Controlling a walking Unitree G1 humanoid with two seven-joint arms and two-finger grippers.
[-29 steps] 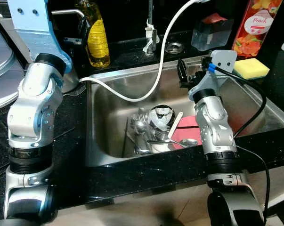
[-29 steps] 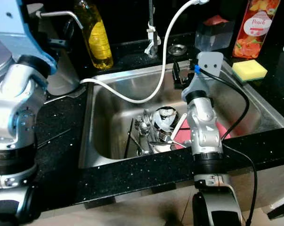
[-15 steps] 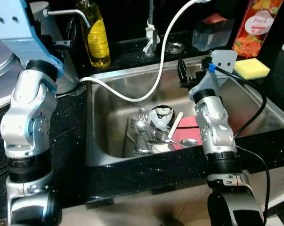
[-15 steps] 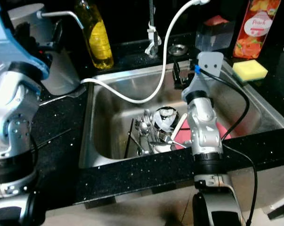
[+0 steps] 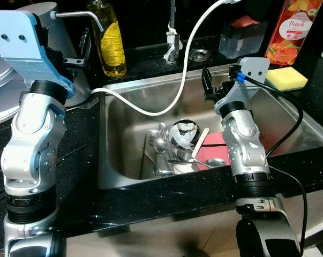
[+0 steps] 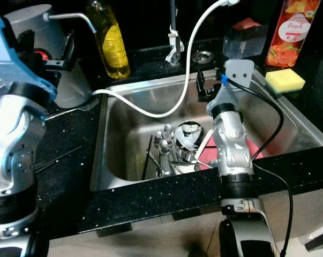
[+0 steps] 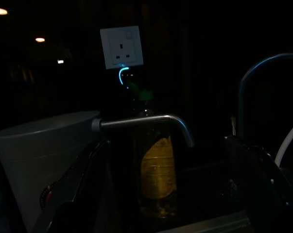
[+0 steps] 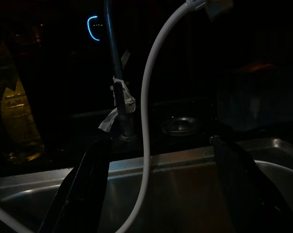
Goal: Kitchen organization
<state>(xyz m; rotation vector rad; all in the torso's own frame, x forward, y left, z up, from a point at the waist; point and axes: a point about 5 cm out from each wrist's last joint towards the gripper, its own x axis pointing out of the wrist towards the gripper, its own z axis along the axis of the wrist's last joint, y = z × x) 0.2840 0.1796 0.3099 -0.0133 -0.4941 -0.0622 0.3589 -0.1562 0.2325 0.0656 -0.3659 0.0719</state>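
The stainless steel sink [image 5: 124,112] is holding a heap of glossy metal cutlery [image 5: 164,152], a round reflective bowl [image 5: 183,132] and a flat pink board [image 5: 212,150] at its front edge. A smooth white hose [image 5: 177,85] is curving down into the basin. The right gripper [image 5: 210,85] is hovering above the sink's rear right corner, its fingers [image 8: 83,189] standing wide apart. The left gripper [image 5: 81,51] is reaching, spread wide and empty, over the speckled black counter [image 5: 81,134] beside a slender yellow bottle [image 5: 111,43]. A yellow sponge [image 5: 286,78] is lying at the sink's right rim.
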